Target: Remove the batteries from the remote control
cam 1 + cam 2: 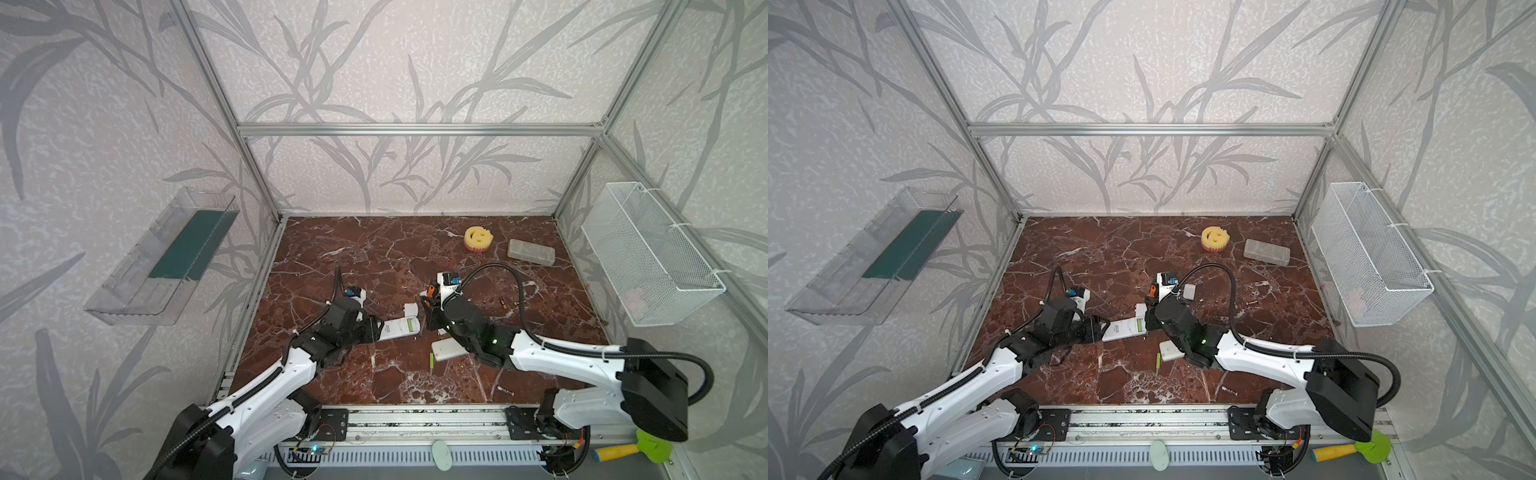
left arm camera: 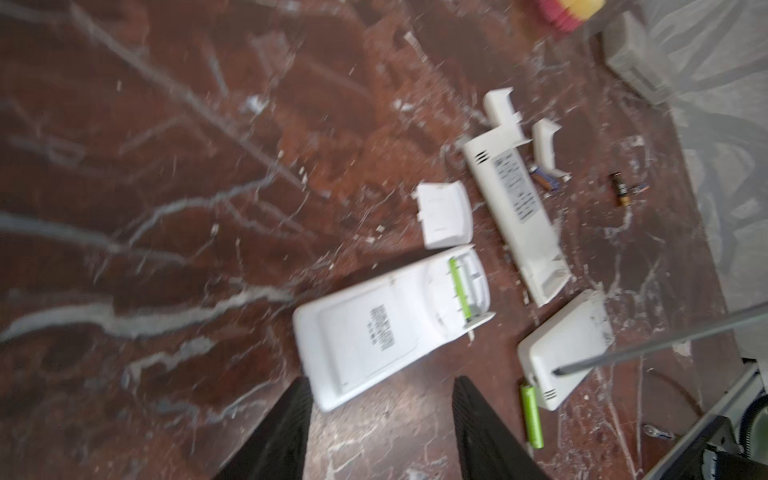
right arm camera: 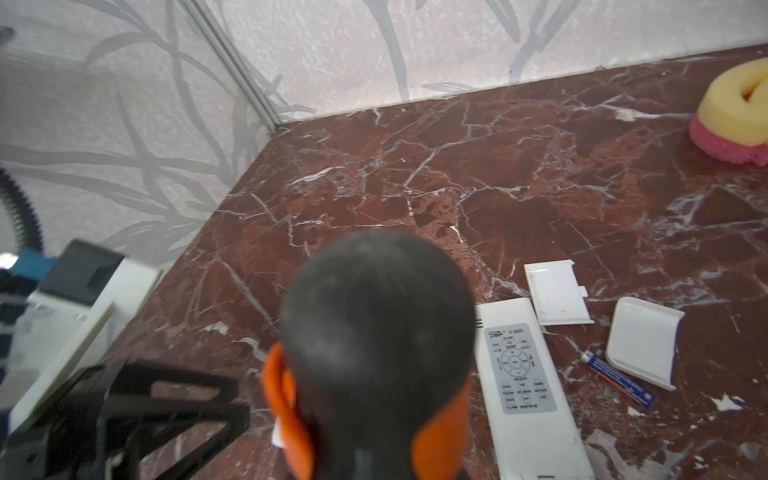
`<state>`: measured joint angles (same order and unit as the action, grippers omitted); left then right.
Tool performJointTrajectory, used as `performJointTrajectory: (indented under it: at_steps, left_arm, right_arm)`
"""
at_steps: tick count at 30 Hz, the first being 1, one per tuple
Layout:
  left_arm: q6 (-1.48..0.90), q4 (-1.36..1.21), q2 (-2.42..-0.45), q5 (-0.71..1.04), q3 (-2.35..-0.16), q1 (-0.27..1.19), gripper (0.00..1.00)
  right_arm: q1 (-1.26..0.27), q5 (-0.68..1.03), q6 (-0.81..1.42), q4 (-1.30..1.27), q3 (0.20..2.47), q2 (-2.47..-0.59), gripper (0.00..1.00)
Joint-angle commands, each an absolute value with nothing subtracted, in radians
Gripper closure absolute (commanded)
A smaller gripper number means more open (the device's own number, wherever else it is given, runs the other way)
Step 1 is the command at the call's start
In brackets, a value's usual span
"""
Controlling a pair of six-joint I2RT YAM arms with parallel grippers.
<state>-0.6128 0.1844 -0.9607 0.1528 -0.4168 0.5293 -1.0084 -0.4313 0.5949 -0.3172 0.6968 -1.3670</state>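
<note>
A white remote control (image 2: 374,332) lies face down with its battery bay uncovered; one lime green battery (image 2: 459,286) sits in the bay. My left gripper (image 2: 381,380) is open, its fingers still above and short of the remote's near end (image 1: 399,328). A second green battery (image 2: 532,415) lies loose on the table (image 1: 432,360). A silvery grey battery (image 1: 503,390) rests near the front edge. My right gripper (image 1: 430,309) is shut on the orange-handled screwdriver (image 3: 374,332), whose handle hides the jaws. The shaft (image 2: 665,345) reaches over a small white device (image 2: 561,345).
A slim white remote (image 3: 523,374), two white covers (image 3: 557,295) (image 3: 642,345) and a blue battery (image 3: 619,380) lie right of centre. A yellow sponge (image 1: 478,239) and grey block (image 1: 531,251) sit at the back. A wire basket (image 1: 648,253) hangs on the right wall.
</note>
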Motion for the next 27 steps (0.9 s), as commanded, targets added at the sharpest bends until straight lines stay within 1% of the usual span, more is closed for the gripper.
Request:
performJointTrajectory:
  at_steps: [1,5,15,21,27]
  left_arm:
    - [-0.696,0.212,-0.933,0.097,-0.377,0.526,0.44]
    - [-0.698,0.169,-0.937,0.125,-0.363,0.516,0.43]
    - [-0.708,0.075,-1.033,0.176,-0.359,0.5,0.43]
    - [-0.709,0.048,-1.096,0.194,-0.37,0.499,0.43]
    - [-0.717,0.047,-1.109,0.2,-0.363,0.499,0.44]
  right_arm:
    - [-1.015,-0.538,0.583,-0.488,0.686,-1.417,1.0]
    - [-1.016,-0.522,0.541,-0.595,0.684,-1.471,1.0]
    - [-1.003,-0.563,0.591,-0.515,0.739,-1.522,1.0]
    - [-0.974,-0.531,0.629,-0.503,0.769,-1.568,1.0]
    - [-0.966,-0.517,0.653,-0.505,0.783,-1.614,1.0]
